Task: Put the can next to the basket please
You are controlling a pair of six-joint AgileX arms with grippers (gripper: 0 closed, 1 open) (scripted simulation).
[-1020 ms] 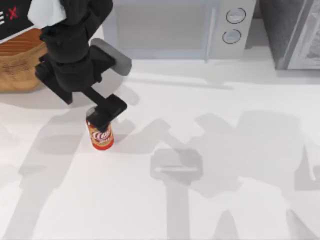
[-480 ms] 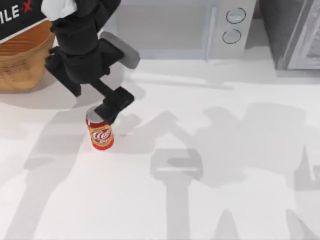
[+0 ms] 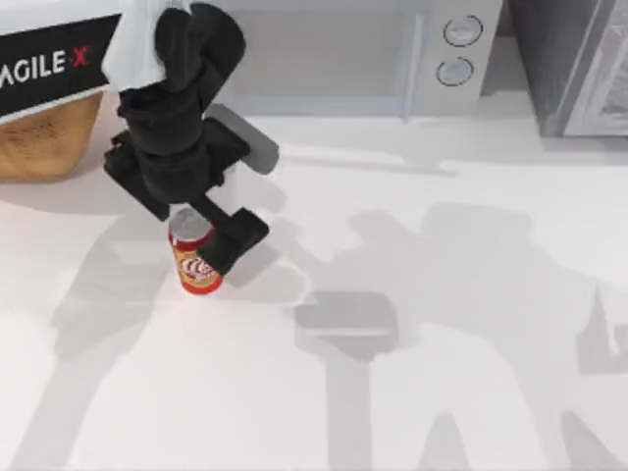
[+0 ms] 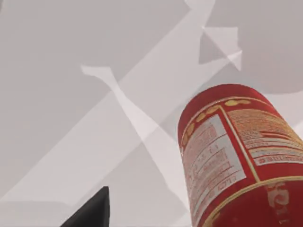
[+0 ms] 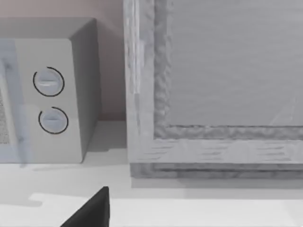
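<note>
Since a second ago the left end effector (image 3: 211, 245) has dropped around the small red and orange-yellow soda can (image 3: 196, 265), fingers apparently spread, not clenched, so closing off-centre could tip it, well short of the large tan wicker basket (image 3: 44, 142) behind.

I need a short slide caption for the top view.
Left gripper lowered around the upright can, basket at far left.

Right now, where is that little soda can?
In the top view, the can stands upright on the table's left side, right under the left tool, with the basket farther off at the far-left edge.
</note>
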